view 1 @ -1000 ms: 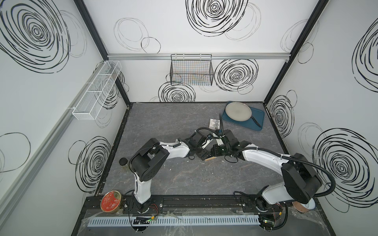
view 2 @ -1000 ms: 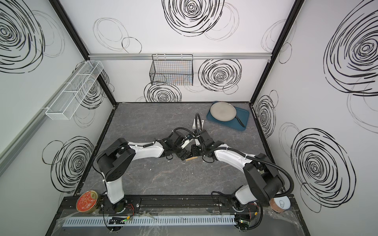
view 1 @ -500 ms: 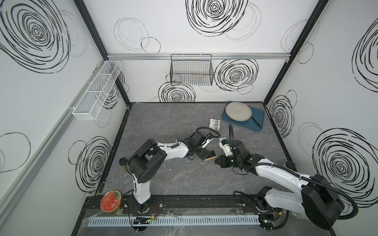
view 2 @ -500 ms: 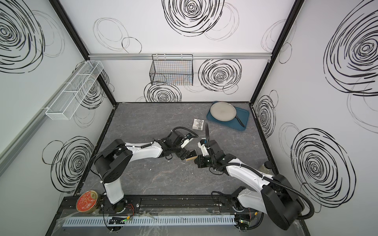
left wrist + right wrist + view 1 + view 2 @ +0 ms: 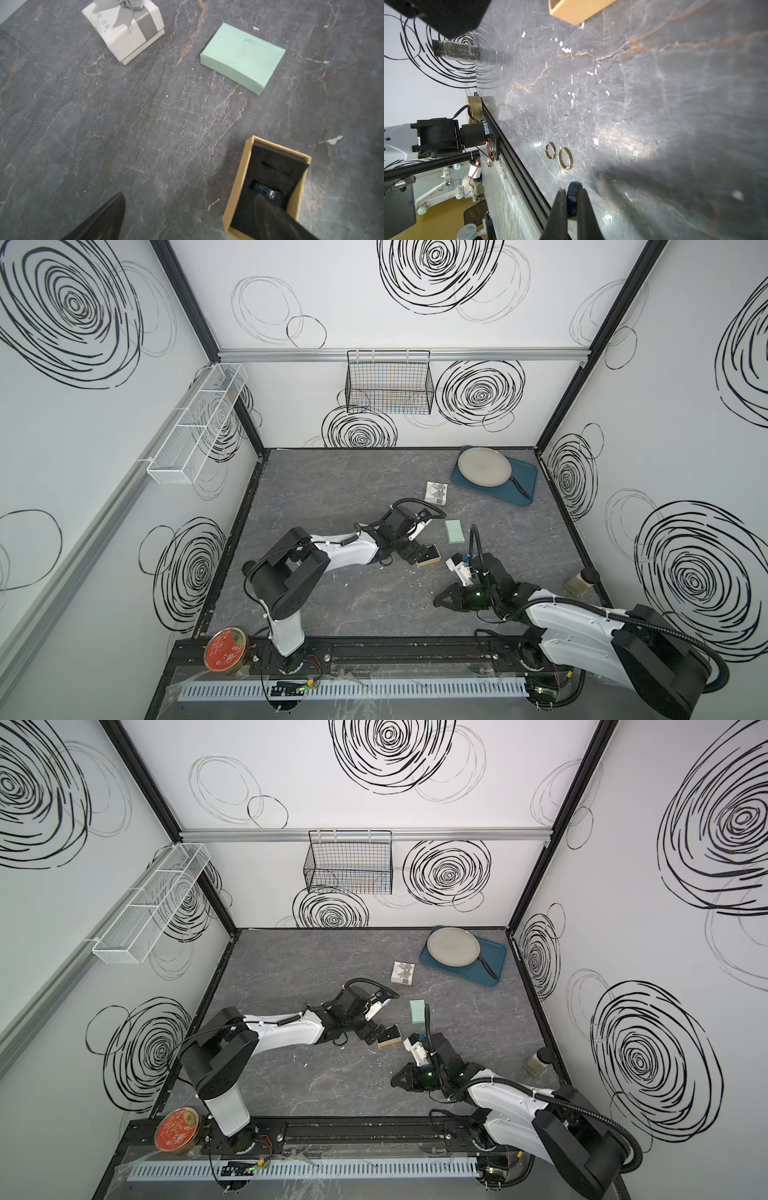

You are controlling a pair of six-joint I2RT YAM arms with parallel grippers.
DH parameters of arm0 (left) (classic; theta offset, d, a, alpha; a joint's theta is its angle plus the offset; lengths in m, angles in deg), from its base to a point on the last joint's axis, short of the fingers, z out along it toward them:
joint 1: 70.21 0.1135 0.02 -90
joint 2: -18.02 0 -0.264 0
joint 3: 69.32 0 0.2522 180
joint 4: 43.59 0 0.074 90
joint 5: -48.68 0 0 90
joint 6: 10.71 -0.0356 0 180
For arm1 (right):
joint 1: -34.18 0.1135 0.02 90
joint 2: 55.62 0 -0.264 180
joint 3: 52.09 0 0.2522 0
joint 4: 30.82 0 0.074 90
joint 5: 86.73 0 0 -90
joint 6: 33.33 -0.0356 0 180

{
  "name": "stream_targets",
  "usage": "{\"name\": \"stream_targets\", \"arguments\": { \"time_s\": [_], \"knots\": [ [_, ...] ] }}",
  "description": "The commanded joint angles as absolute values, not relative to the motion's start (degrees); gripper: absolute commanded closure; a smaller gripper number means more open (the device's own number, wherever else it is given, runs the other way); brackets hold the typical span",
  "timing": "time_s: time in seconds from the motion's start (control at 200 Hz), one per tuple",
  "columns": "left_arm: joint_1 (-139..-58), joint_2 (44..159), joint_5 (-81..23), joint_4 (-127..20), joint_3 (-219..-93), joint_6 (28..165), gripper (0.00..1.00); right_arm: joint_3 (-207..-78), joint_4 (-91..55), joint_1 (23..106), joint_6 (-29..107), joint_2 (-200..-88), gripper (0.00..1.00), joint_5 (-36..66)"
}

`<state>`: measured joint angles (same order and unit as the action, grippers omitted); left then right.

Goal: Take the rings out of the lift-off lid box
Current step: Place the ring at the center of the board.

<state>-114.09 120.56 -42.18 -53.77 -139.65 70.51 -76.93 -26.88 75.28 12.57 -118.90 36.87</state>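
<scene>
The lift-off lid box (image 5: 239,187) is a tan base lined with black foam, standing open mid-table in both top views (image 5: 430,562) (image 5: 390,1042). A dark blue-flecked ring (image 5: 264,188) sits in the foam. My left gripper (image 5: 190,196) is open wide, one finger (image 5: 272,216) inside the box and the other on the table beside it. My right gripper (image 5: 572,193) (image 5: 436,601) is shut on a black ring (image 5: 572,197), low over the table in front of the box. Two thin golden rings (image 5: 550,151) (image 5: 565,158) lie on the table just ahead of it.
A flat mint-green lid or box (image 5: 454,531) (image 5: 242,58) lies right of the left gripper. Behind it stands a white gift box with a grey bow (image 5: 436,493) (image 5: 124,31). A blue tray (image 5: 523,472) with a pan is at back right, a jar (image 5: 579,580) by the right wall.
My right arm has drawn back from the box toward the table's front, carrying the black ring. The left arm has stayed at the box with its gripper open.
</scene>
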Motion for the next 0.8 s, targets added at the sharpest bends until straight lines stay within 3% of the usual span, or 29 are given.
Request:
{"name": "stream_targets", "arguments": {
  "time_s": [0.0, 0.325, 0.681, 0.741, 0.791],
  "knots": [
    [-114.13, 119.14, -41.84, -51.1, -139.15, 70.67, 0.0, -76.46, -32.88, 75.64, 9.62, -122.3, 0.96, 38.5],
    [-114.13, 118.93, -41.85, -51.55, -139.07, 69.89, 0.0, -77.79, -28.49, 76.27, 11.94, -125.23, 0.71, 33.49],
    [-113.94, 118.35, -42.08, -52.17, -139.07, 69.31, 0.0, -83.89, -16.47, 76.17, 18.13, -123.02, 0.58, 28.94],
    [-113.74, 117.91, -42.25, -52.34, -138.85, 69.27, 0.0, -85.67, -13.22, 75.82, 19.83, -121.69, 0.49, 27.95],
    [-113.72, 117.46, -42.31, -52.47, -138.65, 69.12, 0.0, -86.98, -11.11, 74.98, 21.23, -120.46, 0.34, 28.17]
  ]
}}
